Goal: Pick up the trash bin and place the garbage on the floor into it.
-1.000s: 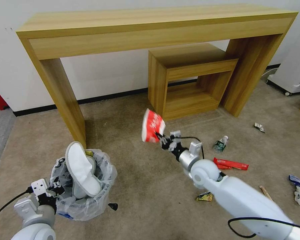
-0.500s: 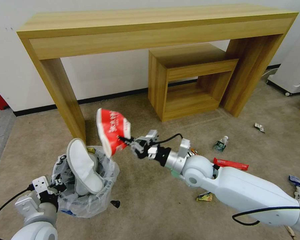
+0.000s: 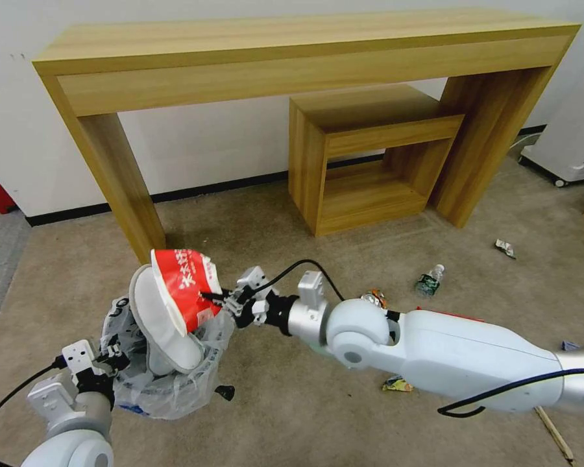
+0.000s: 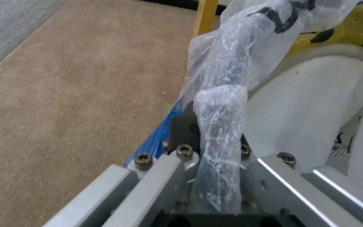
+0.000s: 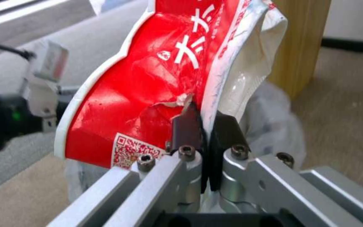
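The trash bin (image 3: 175, 389), lined with a crinkled white bag, hangs low at the left with a white slipper (image 3: 157, 318) sticking up out of it. My left gripper (image 3: 110, 363) is shut on the bin's bagged rim (image 4: 219, 126), and the slipper (image 4: 307, 104) lies just beyond it. My right gripper (image 3: 224, 300) is shut on a crumpled red carton (image 3: 182, 285), held over the bin's mouth against the slipper. Up close, its black fingers (image 5: 186, 126) pinch the red carton's (image 5: 148, 78) torn edge. On the beige floor (image 3: 292, 415) lie a green-labelled bottle (image 3: 428, 280), a crushed can (image 3: 374, 298), a small wrapper (image 3: 398, 384) and a wooden stick (image 3: 555, 433).
The long wooden table's leg (image 3: 126, 194) stands just behind the bin. A smaller wooden shelf unit (image 3: 370, 162) sits under the table at right. Another wrapper (image 3: 505, 247) lies far right near a white appliance (image 3: 568, 149). A small black piece (image 3: 224, 391) lies beside the bin.
My right arm has swung left, carrying the red carton from mid-floor to over the bin. The left gripper and the bin have barely moved.
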Motion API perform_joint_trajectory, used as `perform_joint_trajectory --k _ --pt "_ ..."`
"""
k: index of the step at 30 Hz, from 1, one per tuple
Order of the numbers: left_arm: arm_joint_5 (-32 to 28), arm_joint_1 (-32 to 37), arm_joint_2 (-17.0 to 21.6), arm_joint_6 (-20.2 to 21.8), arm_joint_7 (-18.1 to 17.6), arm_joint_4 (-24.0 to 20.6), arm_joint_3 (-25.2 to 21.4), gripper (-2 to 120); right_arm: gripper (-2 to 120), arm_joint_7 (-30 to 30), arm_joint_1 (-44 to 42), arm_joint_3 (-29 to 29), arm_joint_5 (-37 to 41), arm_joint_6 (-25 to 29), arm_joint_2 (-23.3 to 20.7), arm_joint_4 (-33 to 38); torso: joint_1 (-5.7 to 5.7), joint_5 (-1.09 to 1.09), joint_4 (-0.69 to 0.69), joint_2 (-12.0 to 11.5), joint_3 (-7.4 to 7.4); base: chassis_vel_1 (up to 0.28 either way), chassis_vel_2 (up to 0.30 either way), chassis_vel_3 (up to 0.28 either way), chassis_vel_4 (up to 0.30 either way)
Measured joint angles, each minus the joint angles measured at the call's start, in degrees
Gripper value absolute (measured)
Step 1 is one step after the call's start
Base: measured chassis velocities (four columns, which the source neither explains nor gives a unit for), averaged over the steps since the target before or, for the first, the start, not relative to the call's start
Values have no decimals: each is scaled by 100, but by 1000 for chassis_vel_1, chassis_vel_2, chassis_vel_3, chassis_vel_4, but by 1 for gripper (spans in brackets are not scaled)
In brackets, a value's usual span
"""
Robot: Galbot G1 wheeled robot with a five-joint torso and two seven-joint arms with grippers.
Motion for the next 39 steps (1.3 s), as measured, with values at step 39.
perform_joint_trajectory --k 39 --pt "-84 24 32 -56 42 -101 1 1 0 2770 -29 -386 1034 -1880 1902 -869 0 0 0 0 0 0 0 0 0"
